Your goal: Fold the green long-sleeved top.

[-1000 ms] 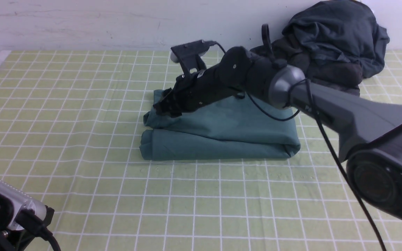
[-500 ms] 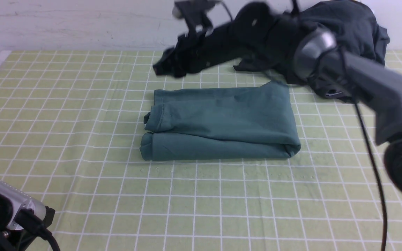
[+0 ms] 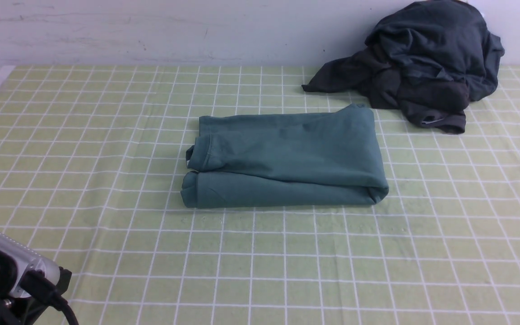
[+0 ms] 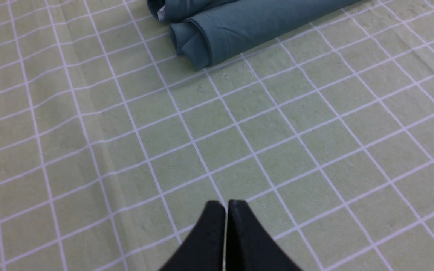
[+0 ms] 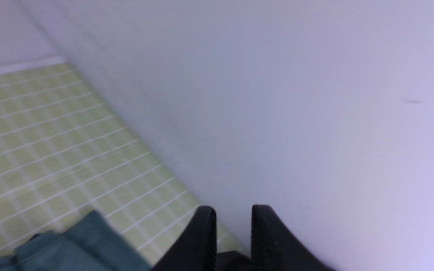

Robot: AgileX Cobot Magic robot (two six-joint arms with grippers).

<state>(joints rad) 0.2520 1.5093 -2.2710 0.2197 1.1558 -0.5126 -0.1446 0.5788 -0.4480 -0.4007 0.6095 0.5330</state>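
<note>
At 7 o'clock on the table, as the front view sees it, a silver-and-black part of the left arm with a black cable fills the near corner. That view shows only the left gripper's fingertips, partly hidden.

Only the left wrist view shows the left gripper clearly. Its 2 black fingertips are pressed flat together with nothing between them, over bare tablecloth, which is pale green with a white grid.

The green long-sleeved top lies at the centre of the table, folded into a flat rectangle of 2 stacked layers. Its long side runs from 9 to 3 o'clock and a rounded fold faces 6 o'clock. The left wrist view adds the rolled layers of the top's 9 o'clock end seen end on, and a scrap of white label tucked inside, which the front view does not show.

The right gripper appears only in the blurred right wrist view. Its 2 black ribbed fingers stand a narrow gap apart and hold nothing. They point at the white wall, with a corner of the top below.

Farthest, at 1 o'clock, a dark charcoal heap of clothes sits against the wall. A strip of bare tablecloth separates it from the top.
</note>
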